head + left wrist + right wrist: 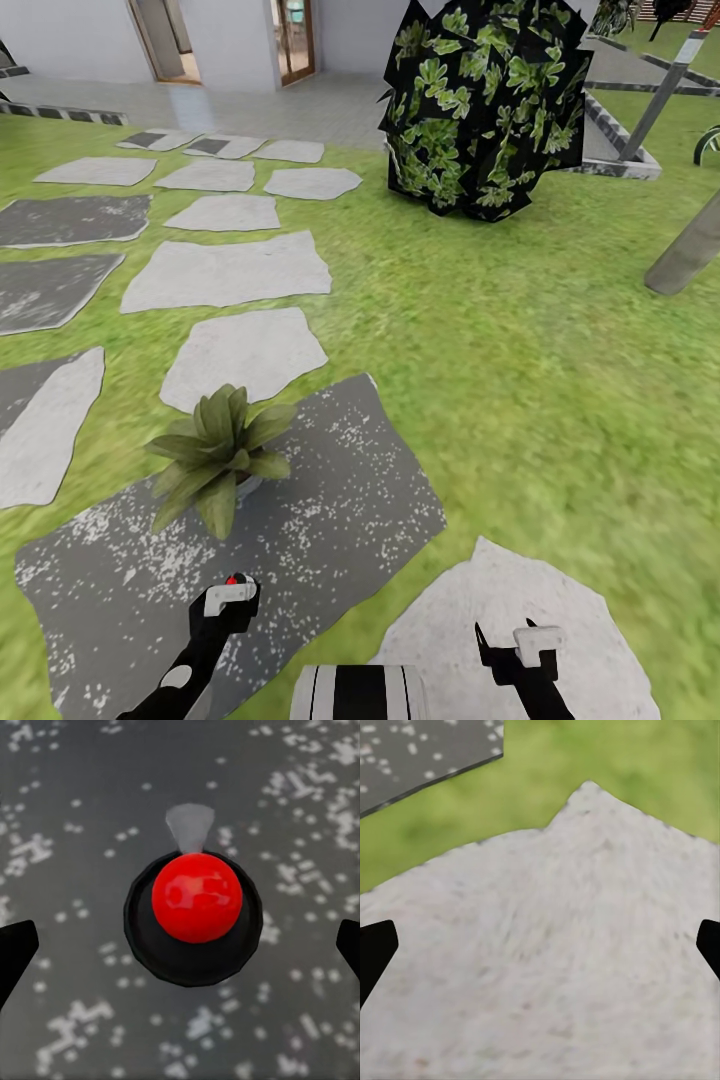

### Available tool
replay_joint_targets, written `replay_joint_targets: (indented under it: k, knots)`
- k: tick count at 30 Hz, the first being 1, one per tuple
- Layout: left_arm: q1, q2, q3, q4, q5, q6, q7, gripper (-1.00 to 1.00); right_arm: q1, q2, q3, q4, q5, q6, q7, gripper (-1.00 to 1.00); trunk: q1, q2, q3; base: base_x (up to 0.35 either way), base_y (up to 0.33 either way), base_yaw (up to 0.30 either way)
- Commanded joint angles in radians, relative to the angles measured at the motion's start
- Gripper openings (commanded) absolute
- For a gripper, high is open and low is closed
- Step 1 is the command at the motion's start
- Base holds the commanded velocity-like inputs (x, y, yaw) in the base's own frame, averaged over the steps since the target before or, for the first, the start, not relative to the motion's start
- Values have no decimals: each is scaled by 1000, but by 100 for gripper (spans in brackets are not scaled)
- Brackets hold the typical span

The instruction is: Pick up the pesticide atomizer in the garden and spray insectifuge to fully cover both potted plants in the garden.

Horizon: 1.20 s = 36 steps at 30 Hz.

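The pesticide atomizer [196, 900] stands on a dark speckled stone slab [330, 520]. From above I see its red dot, round dark body and pale nozzle. My left gripper [228, 600] hangs directly over it, open, with both dark fingertips [16, 952] far out to either side and not touching it. In the head view its red dot [235, 579] peeks out at the gripper's far edge. One potted plant [220, 455], a low green rosette, sits on the same slab just beyond. My right gripper [515, 640] is open over a pale stone [555, 967].
In the garden, lawn [520, 370] spreads to the right and several grey stepping stones [230, 270] lead toward the white house [240, 40]. A big dark leafy bush [485, 105] stands far ahead right. A leaning grey post [690, 250] is at the right edge.
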Motion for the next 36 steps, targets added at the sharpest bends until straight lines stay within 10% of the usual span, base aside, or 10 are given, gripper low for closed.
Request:
replay_joint_targets:
  k: [1, 4, 5, 36]
  knots:
    - [0, 0, 3, 1, -2, -3, 0, 100, 0, 0, 0, 1, 4, -3, 0, 100, 0, 0, -1, 0, 0, 0]
    - [0, 0, 3, 1, -2, -3, 0, 100, 0, 0, 0, 1, 4, -3, 0, 100, 0, 0, -1, 0, 0, 0]
    - [0, 0, 4, 1, -2, -3, 1, -100, 0, 0, 0, 1, 4, -3, 0, 100, 0, 0, -1, 0, 0, 0]
    - [1, -3, 2, -4, 1, -5, -5, -100, 0, 0, 0, 2, 6, -4, -3, 100, -2, 1, 19, 0, 0, 0]
